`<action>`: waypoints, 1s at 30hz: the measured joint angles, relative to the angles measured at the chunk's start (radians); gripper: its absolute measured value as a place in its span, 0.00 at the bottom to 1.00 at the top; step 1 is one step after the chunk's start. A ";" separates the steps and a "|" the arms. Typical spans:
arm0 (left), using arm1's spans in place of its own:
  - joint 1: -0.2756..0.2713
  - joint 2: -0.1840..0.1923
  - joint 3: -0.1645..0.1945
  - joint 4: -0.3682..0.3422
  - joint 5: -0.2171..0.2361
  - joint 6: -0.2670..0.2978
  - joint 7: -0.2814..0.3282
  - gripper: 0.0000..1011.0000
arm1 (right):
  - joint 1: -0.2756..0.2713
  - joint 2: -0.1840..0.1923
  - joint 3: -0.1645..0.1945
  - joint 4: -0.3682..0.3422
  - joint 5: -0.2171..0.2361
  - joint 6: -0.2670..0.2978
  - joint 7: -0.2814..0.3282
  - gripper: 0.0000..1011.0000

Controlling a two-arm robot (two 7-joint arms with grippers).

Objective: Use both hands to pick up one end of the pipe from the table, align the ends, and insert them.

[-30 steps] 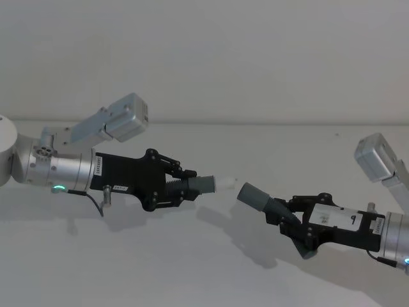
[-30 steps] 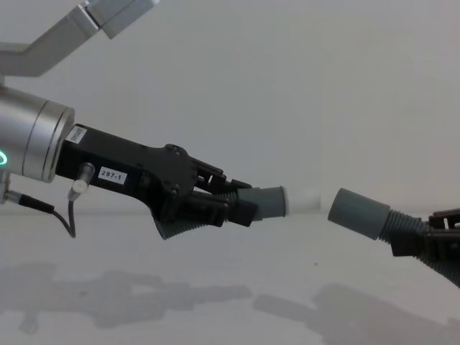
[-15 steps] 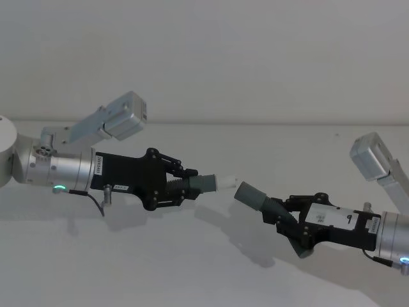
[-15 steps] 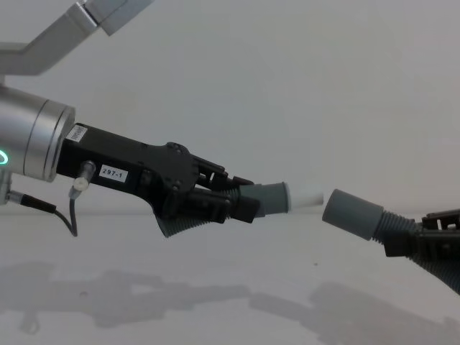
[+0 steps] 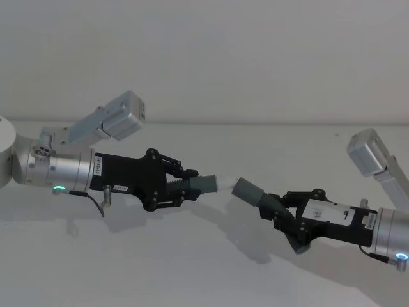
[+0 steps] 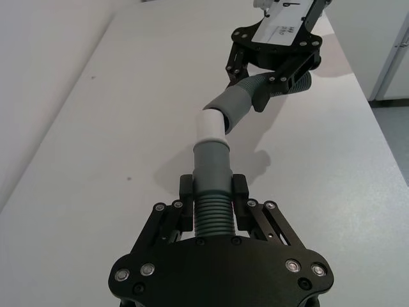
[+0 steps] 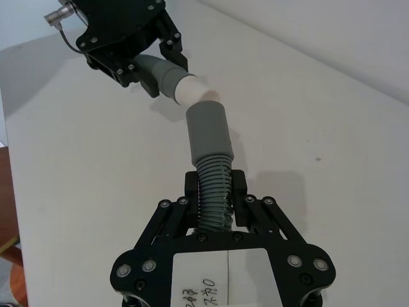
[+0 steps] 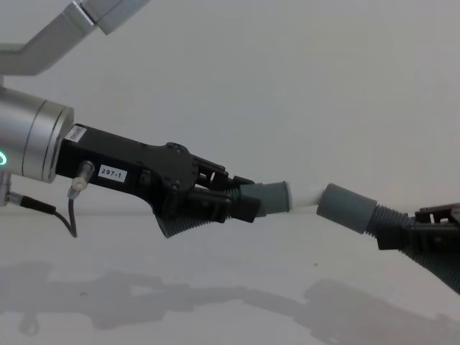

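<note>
1. Two hose pieces are held above the white table (image 5: 192, 268), one in each gripper, cuffs facing one another.
2. Left gripper (image 5: 181, 185): reaches in from the left of the head view, on a silver wrist (image 5: 57, 169) with a green light. Its fingers are clamped on the ribbed part of the left hose piece (image 6: 211, 211), just behind the cuff.
3. Left piece's end: a narrow grey cuff (image 8: 272, 198) with a pale white tip (image 8: 302, 194), pointing toward the right arm.
4. Right gripper (image 5: 285, 214): enters from the lower right of the head view and carries a white label (image 5: 331, 214). Its fingers are closed on the ribbed section of the right hose piece (image 7: 213, 192), below the cuff.
5. Right piece's end: a wider plain grey sleeve (image 8: 346, 208), tilted upward toward the left arm.
6. Relation of ends: in the chest view the white tip reaches the mouth of the sleeve. In the left wrist view the tip (image 6: 209, 123) meets the sleeve (image 6: 233, 105) at an angle, so the two axes are not in line. The tip has not yet entered the sleeve.
7. Both pieces hang clear of the table, with shadows beneath them.
</note>
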 joint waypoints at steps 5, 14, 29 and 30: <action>-0.005 0.000 0.006 0.005 -0.002 -0.001 -0.006 0.34 | 0.006 0.001 -0.006 0.000 0.004 0.000 0.000 0.29; -0.022 0.001 0.022 0.018 -0.003 -0.003 -0.025 0.34 | 0.017 0.010 -0.016 -0.001 0.010 -0.006 0.008 0.29; -0.056 0.007 0.054 0.040 0.000 -0.020 -0.076 0.34 | 0.038 0.035 -0.041 -0.005 0.019 -0.017 0.050 0.29; -0.057 0.008 0.056 0.041 0.001 -0.021 -0.078 0.34 | 0.039 0.036 -0.042 -0.005 0.019 -0.017 0.052 0.29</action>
